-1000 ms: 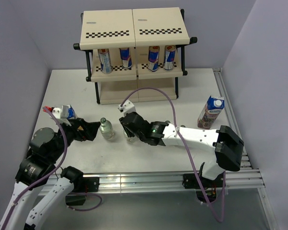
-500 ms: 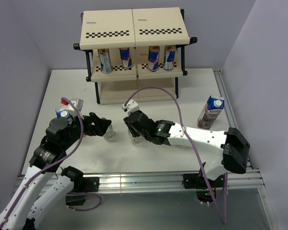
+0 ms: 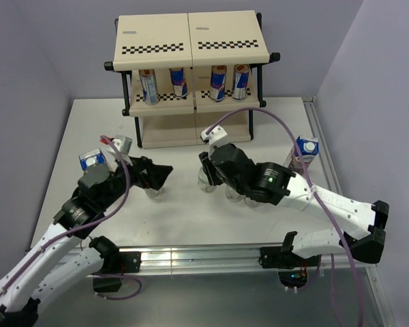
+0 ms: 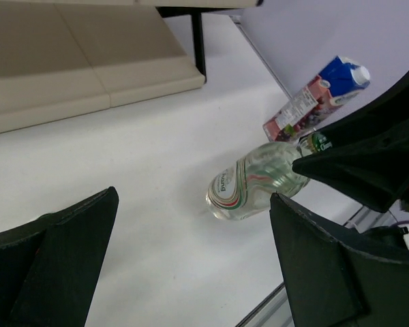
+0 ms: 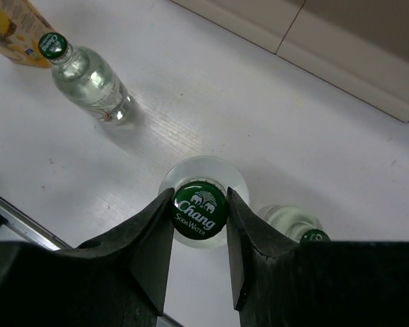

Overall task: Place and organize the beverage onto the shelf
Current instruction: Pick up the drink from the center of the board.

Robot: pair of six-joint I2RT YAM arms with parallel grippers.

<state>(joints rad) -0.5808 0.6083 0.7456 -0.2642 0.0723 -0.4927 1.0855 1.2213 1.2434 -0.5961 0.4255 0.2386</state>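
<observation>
Jaws of the matte black right gripper [image 5: 199, 219] pinch the round green cap [image 5: 199, 208] of a small clear bottle [image 5: 199, 167]; the left gripper [image 4: 194, 204] gapes wide, holding nothing.

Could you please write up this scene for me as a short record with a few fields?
shelf: four cans on the middle tier
right fingers: shut on the green cap of an upright bottle
left fingers: open, holding nothing
table: purple carton, yellow carton, three more bottles
</observation>
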